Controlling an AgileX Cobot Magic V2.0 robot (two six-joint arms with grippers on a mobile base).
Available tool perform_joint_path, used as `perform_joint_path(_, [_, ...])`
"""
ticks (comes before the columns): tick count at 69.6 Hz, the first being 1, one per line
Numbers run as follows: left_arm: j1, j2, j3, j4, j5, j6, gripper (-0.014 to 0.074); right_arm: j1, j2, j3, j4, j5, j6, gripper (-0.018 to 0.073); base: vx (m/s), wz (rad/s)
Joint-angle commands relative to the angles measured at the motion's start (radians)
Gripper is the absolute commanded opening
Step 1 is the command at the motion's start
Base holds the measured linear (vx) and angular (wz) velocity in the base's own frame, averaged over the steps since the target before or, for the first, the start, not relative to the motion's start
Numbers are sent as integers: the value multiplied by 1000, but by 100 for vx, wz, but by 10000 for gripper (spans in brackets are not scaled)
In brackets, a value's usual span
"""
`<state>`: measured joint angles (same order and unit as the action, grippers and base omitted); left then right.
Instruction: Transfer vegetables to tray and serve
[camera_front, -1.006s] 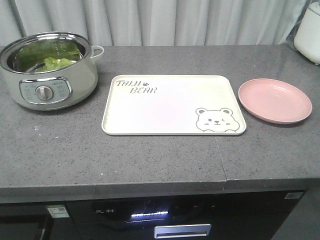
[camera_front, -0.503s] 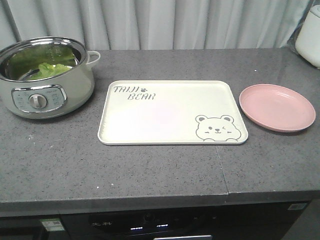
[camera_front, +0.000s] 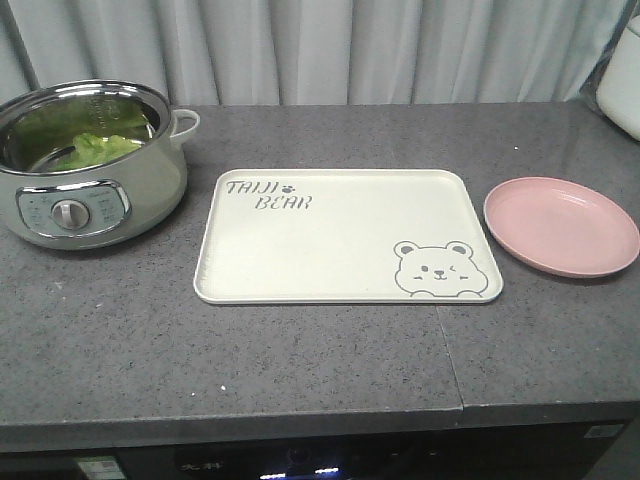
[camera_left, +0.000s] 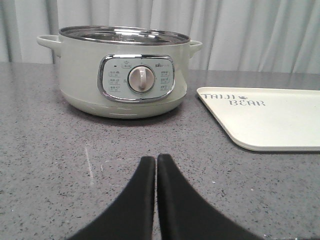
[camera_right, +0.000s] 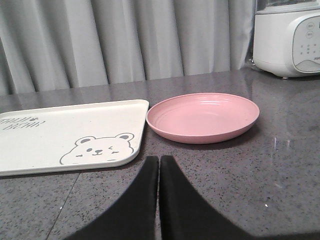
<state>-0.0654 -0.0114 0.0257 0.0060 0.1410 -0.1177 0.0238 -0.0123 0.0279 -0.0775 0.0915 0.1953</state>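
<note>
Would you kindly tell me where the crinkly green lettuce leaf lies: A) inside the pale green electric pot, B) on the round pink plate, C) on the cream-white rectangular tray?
A: the front view shows the lettuce leaf inside the pale green electric pot, with the cream-white tray and pink plate bare.

On the grey counter (camera_front: 300, 360) I count one electric cooking pot (camera_front: 85, 165), one cream tray (camera_front: 330, 240) with one bear (camera_front: 435, 268) drawn on it, and one pink plate (camera_front: 560, 225). Inside the pot there is green lettuce (camera_front: 95, 148); how many leaves, I cannot tell. One white appliance (camera_right: 287, 37) stands at the far right. The grippers are two: the left gripper (camera_left: 156, 165) and the right gripper (camera_right: 159, 165).
</note>
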Motion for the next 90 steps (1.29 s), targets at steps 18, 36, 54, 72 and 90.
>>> perform_joint_path(18, [0, -14, 27, -6, -73, -9, -6, -4, -6, 15, -5, -77, -10, -2, 3, 0])
perform_joint_path(36, [0, -14, 27, -6, -73, -9, -6, -4, -6, 15, -5, -77, -10, -2, 3, 1])
perform_joint_path(54, [0, -14, 27, -6, -73, -9, -6, -4, -6, 15, -5, -77, -10, -2, 3, 1])
perform_joint_path(72, [0, -14, 27, -6, -73, -9, -6, -4, -6, 15, -5, -77, -10, -2, 2, 1])
perform_joint_path(90, [0, -14, 27, -6, -73, -9, -6, -4, -6, 15, -5, -77, -10, -2, 1, 2])
